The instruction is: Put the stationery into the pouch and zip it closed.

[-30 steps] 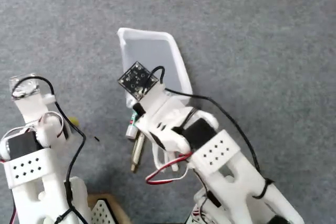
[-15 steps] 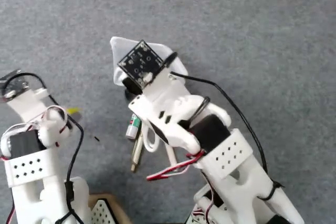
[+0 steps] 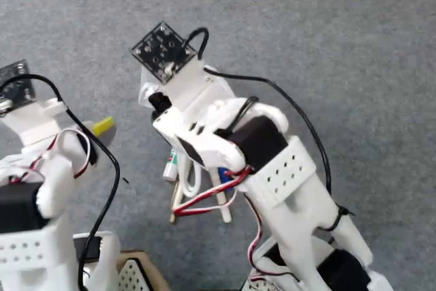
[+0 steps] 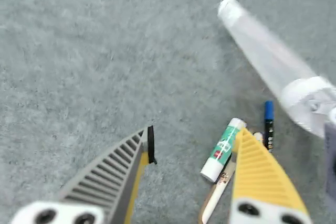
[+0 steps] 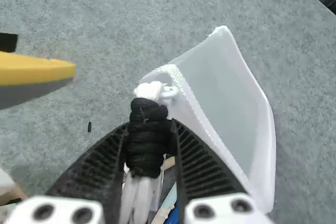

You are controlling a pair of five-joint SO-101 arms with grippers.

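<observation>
First, pouch (image 5: 226, 108): a flat, translucent white bag of fine mesh-like cloth with rounded corners and a ribbed zip edge. It is found at ten o'clock from the table's middle, largely covered by the right arm (image 3: 272, 175).
cord pull (image 5: 148, 150): a lump of wound black cord, joined by a small metal ring (image 5: 169, 93) to the zip's end.
right gripper (image 5: 149, 129): black ribbed fingers are pressed onto the cord pull from both sides.
left gripper (image 4: 195, 140): one grey ribbed finger and one ribbed yellow finger are spread wide over the cover, at eight o'clock from the pouch.
glue stick (image 4: 223, 149): a white tube with a green label, laid at six o'clock from the pouch.
blue-capped pen (image 4: 269, 121): thin and black, laid just beside the glue stick.
pale pens (image 3: 176, 206): slim sticks, partly hidden under the right arm.
table (image 3: 354, 66): covered in coarse grey felt; a small black speck (image 5: 89, 127) is seen on it.
open room: the grey cover runs wide from twelve to four o'clock of the right arm, with the far edge at twelve o'clock.
</observation>
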